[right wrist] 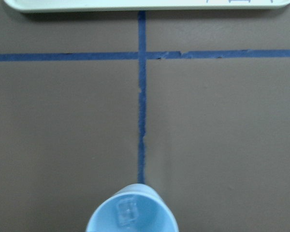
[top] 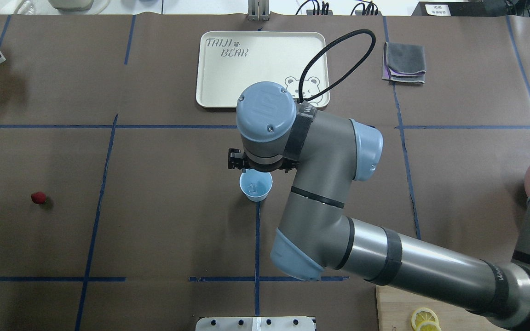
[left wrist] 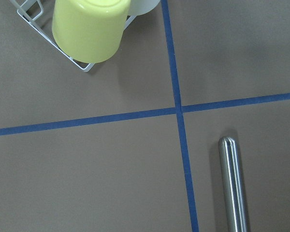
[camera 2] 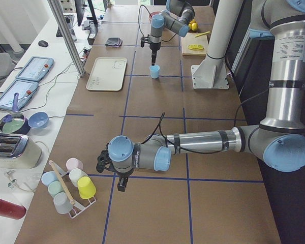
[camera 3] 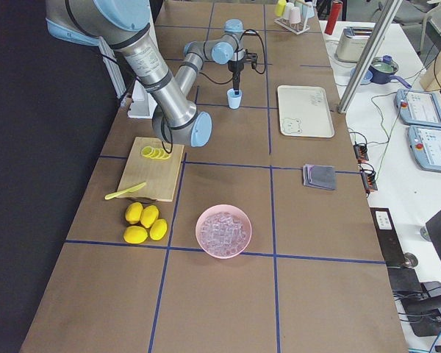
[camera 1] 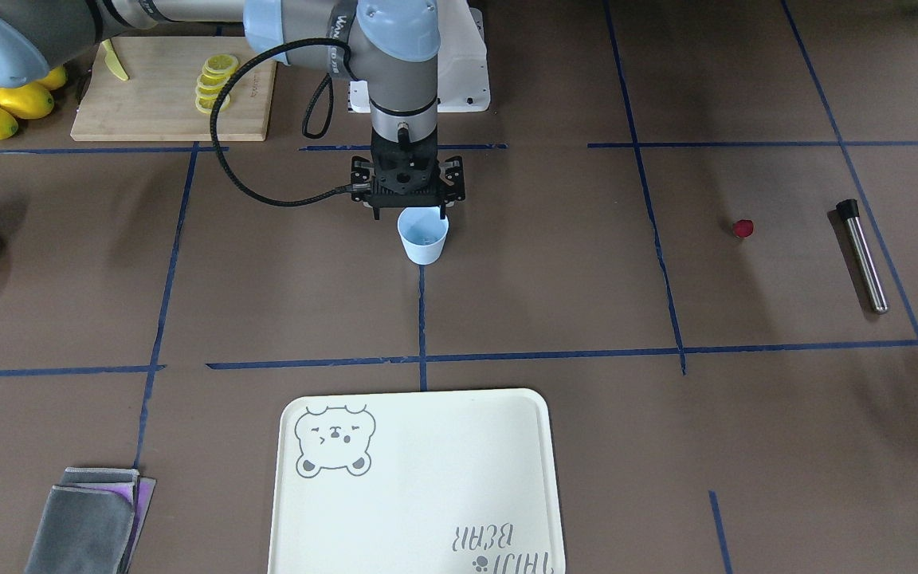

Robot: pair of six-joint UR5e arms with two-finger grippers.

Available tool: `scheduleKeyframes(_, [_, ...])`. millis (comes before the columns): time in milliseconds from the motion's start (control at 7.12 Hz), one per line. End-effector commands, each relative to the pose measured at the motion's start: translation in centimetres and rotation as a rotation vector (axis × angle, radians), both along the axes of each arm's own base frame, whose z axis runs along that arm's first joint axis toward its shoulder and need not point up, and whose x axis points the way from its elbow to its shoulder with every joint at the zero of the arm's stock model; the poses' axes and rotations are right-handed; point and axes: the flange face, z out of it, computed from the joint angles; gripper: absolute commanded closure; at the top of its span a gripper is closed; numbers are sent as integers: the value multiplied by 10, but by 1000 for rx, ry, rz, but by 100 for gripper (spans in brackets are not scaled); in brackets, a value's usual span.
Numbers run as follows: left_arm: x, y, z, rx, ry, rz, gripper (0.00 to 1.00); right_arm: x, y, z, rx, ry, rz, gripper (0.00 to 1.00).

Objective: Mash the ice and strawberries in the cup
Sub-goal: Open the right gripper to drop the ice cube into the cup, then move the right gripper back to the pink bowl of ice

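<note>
Two fingers of the right gripper [camera 1: 409, 209] point straight down and stand spread apart, holding nothing. Directly beneath them, with a gap between, the pale blue cup [camera 1: 424, 243] stands upright on the brown table cover, on a blue tape line. One clear ice cube [top: 252, 187] lies on the bottom of the cup, under the fingertips. The wrist view on that arm shows the cup's mouth at its lower edge and none of the fingers themselves.

The small red strawberry [camera 1: 743, 229] lies alone on the table, well apart from those fingers, off toward the robot's left. A steel muddler [camera 1: 863, 255] with a black end lies just beyond the berry, farther again from the right fingers. More ice cubes [camera 3: 224, 229] fill a pink bowl [camera 3: 203, 234] far off to the fingers' other side. The cream bear tray [top: 210, 69] lies on the operators' side of the cup.

The left gripper [camera 2: 121, 184] hangs low over the table near a wire rack [camera 2: 73, 206] of coloured cups; whether its fingers are released or clenched cannot be told. Its wrist view shows the muddler's rounded end and a yellow cup [left wrist: 89, 29].
</note>
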Motion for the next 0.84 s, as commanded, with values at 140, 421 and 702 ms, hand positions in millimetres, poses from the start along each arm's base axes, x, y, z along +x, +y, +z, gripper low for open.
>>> scheduleKeyframes(140, [0,1,1,-2,-1,0,0,162,-26,101,109,27,-91,0])
scheduleKeyframes(421, [0,0,0,0,-1,0,0,273,-41,188,142,49,-185,0])
scheduleKeyframes(702, [0,0,-1,1,1,1,0,379,-28,284,201,-5,-224,0])
